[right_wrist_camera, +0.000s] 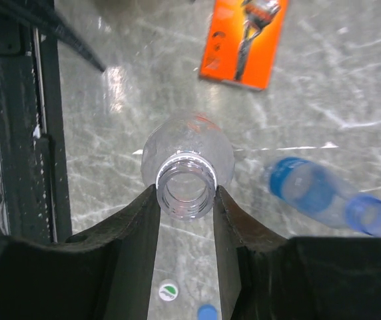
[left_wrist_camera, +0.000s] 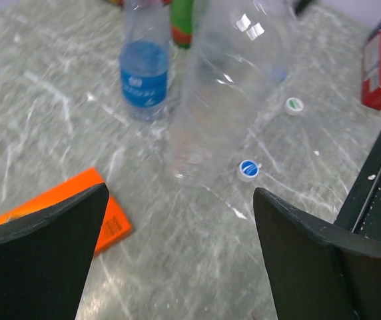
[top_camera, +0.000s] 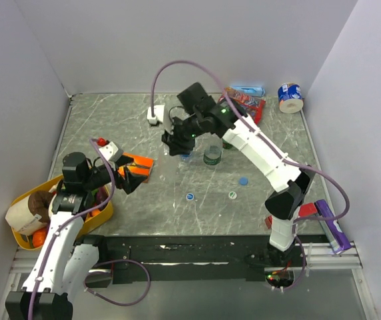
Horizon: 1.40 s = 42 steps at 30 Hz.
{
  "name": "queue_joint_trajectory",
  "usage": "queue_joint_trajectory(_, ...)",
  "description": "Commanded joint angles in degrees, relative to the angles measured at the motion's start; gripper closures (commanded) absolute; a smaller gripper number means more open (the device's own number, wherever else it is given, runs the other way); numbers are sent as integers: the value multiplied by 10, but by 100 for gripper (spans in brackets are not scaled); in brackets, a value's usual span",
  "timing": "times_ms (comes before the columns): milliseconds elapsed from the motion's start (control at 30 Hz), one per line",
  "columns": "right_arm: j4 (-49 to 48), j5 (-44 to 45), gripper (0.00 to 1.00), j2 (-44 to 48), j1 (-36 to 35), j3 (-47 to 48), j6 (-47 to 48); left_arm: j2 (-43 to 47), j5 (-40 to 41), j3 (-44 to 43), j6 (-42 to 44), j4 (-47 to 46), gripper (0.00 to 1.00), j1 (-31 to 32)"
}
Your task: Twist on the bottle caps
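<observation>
Bench [top_camera: 110,133]: one grey marbled surface that carries everything you need.

Arms: two. Your right arm [top_camera: 264,157] reaches far out over the middle of the bench. Your left arm [top_camera: 60,230] hangs back at the near left.

Bottles: three clear ones, standing near each other. The right fingers [right_wrist_camera: 137,227] are clamped on the neck of the bare clear bottle [right_wrist_camera: 187,147], just under its open, uncapped mouth. This grip appears chosen to leave the thread free and steady the bottle against a twisting cap. You cannot tell whether its base rests on the bench. The bottle [left_wrist_camera: 144,70] with the blue band stands just beside it, ungripped.

Left fingers [left_wrist_camera: 50,227]: spread wide apart and empty. They face the held bottle, probably ready to fetch a cap.

Orange box [top_camera: 137,163]: one, lying flat near the left fingers; it plays no part.

Third bottle: clear, with a dark green label, standing near the right arm.

Caps: three, all loose on the bench between you and the bottles, and each well apart from the others. They are the plain blue cap [top_camera: 243,180], the blue-rimmed cap [top_camera: 190,197] and the green-rimmed cap [top_camera: 232,195]. None sits on the held bottle yet, so the screwing looks barely begun.
</observation>
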<state>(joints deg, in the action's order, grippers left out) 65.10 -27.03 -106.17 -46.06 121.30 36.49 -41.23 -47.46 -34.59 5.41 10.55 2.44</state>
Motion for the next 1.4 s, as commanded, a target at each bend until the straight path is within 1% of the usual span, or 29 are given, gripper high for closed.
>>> queue_joint_trajectory(0,20,-23,87,11,12,61,-6,-14,-92,32,6,-101,4,7)
queue_joint_trajectory(33,20,-24,87,9,14,75,-13,-19,-92,37,-4,-141,4,12)
queue_joint_trajectory(200,38,-42,89,-17,13,136,-28,-66,-60,44,-2,-195,4,60)
queue_joint_trajectory(233,48,-53,90,-20,13,150,-27,-75,-44,48,-6,-224,4,65)
queue_joint_trajectory(367,57,-77,92,-20,12,155,-24,-105,-20,57,-9,-266,4,92)
queue_joint_trajectory(500,65,-85,93,-24,13,160,-17,-133,-11,58,-18,-302,4,103)
queue_joint_trajectory(600,75,-94,94,-32,13,174,-16,-153,-10,58,-14,-320,4,114)
queue_joint_trajectory(733,61,-100,96,-32,13,167,-26,-182,-35,52,-1,-328,4,123)
queue_joint_trajectory(867,56,-101,97,-32,14,164,-29,-189,-46,50,9,-330,4,136)
queue_joint_trajectory(967,49,-110,98,-29,19,158,-34,-191,-46,52,1,-347,4,143)
queue_joint_trajectory(1033,42,-117,98,-30,22,151,-45,-198,-50,46,4,-348,1,149)
queue_joint_trajectory(1133,45,-118,98,-34,25,156,-48,-208,-56,38,7,-346,7,156)
queue_joint_trajectory(1167,43,-119,99,-33,25,156,-48,-209,-58,37,10,-341,13,157)
queue_joint_trajectory(1233,41,-119,99,-33,25,153,-48,-213,-61,32,21,-331,19,157)
queue_joint_trajectory(1267,41,-117,99,-32,25,152,-49,-215,-60,30,24,-323,25,157)
queue_joint_trajectory(1333,41,-116,99,-32,26,150,-51,-213,-57,29,21,-321,29,157)
queue_joint_trajectory(1367,39,-112,98,-30,26,148,-54,-212,-50,28,18,-322,33,157)
